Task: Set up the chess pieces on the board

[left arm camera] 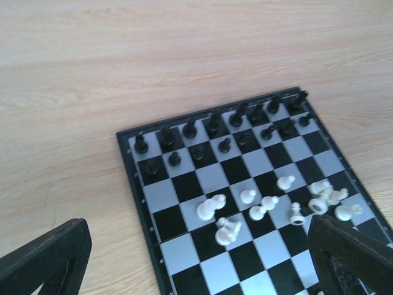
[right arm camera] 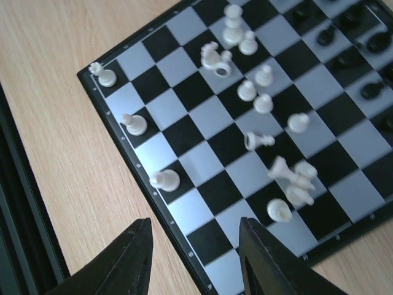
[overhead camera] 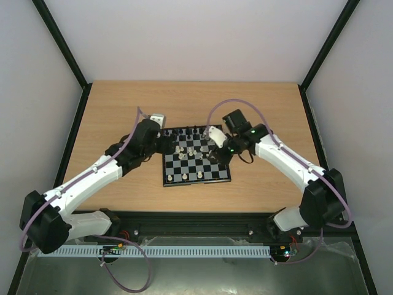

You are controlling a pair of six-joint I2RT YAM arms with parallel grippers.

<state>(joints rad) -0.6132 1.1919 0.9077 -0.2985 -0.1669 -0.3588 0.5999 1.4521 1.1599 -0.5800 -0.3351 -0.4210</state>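
As the overhead camera looks down, the board (overhead camera: 215, 174) lies at the middle of the tabletop (overhead camera: 123, 104), between the two arms. Black pieces (overhead camera: 187, 131) line its far edge. Three white pieces (overhead camera: 184, 177) stand on its near row, and the rest are jumbled at the centre.

Left wrist view: the left fingers (left arm camera: 46, 261) are spread wide, with nothing between them. Two rows of black pieces stand upright, about sixteen in all. Roughly ten white ones lie scattered, some toppled.

Right wrist view: the right fingers (right arm camera: 129, 258) are apart and empty above a board corner. Three white pieces stand along the edge row. About twelve more sit loose, several on their sides.

The pieces look tiny, light, rigid and smooth, so they will likely tip or skid. Each is best pinched from above across its narrow upper body.
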